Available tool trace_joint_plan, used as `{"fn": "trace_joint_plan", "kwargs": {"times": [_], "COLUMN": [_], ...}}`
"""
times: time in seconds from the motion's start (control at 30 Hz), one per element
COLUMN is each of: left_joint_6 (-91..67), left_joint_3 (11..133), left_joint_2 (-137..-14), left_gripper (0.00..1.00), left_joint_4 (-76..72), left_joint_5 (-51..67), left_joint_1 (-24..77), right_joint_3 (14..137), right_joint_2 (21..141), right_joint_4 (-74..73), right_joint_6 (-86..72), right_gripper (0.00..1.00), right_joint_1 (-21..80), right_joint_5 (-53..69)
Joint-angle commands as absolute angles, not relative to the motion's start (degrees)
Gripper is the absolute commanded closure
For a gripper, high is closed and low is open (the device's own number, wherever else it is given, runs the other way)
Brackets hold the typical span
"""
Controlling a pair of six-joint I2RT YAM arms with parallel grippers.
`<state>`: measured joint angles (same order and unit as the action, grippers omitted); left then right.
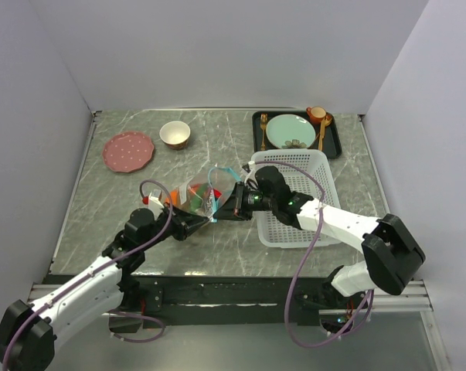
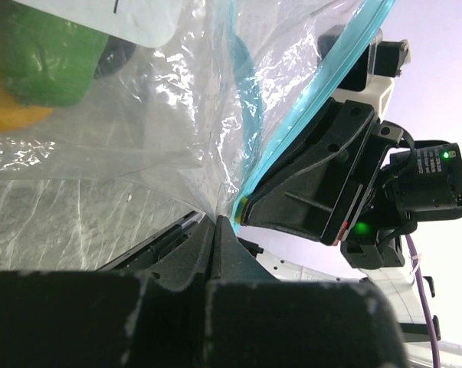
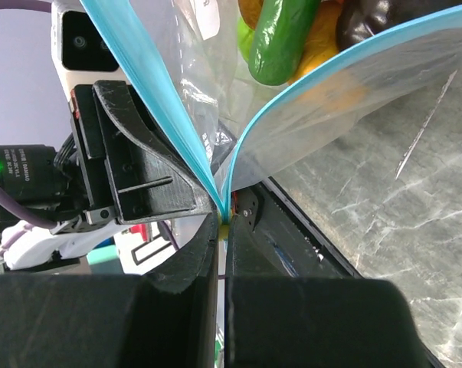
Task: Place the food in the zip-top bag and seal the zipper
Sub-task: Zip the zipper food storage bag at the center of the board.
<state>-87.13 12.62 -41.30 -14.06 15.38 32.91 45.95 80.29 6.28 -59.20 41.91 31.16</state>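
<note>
Left tool (image 2: 217,221), right tool (image 3: 224,219) pinched closed

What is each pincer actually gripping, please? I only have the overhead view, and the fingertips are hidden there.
Observer: The right pincer is shut on the zipper, at the point where its two blue strips meet.
Operator: Thank you. And the left one?
Observer: The left pincer is shut on the clear plastic of the bag, right beside that same end of the zipper.
Operator: Is the zipper sealed along its length?
Observer: No. In the right wrist view the two strips spread apart away from the pinch, and a green pepper shows inside through the gap.
</note>
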Motion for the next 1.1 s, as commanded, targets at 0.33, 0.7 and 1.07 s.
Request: {"fn": "trace_joint_plan", "kwargs": {"times": [0.33,0.7,1.07], "left_joint_6": [-88.07,-90.09,-92.28], "left_joint_3": [10.19,8.70,7.56], "left_joint_2": [-42.36,-42.45,-45.87], "left_gripper": [0.82,0.40,0.38], "left_joint_4": [-21.52,-28.74,-34.53], "left_joint_5": [17.58,15.74,14.94], "left_joint_1": [32.69,32.61,32.69], "right_joint_3": [44.66,41.75,40.78], "right_joint_2": [78.67,77.70,77.43], "right_joint_4": [13.45,14.68,17.49], "right_joint_6": [-63.45,-65.74,-68.20], "right_gripper": [0.99,0.99,0.99], "right_joint_1": [39.29,40.96,41.83], "right_joint_5": [28.92,27.07,27.68]}}
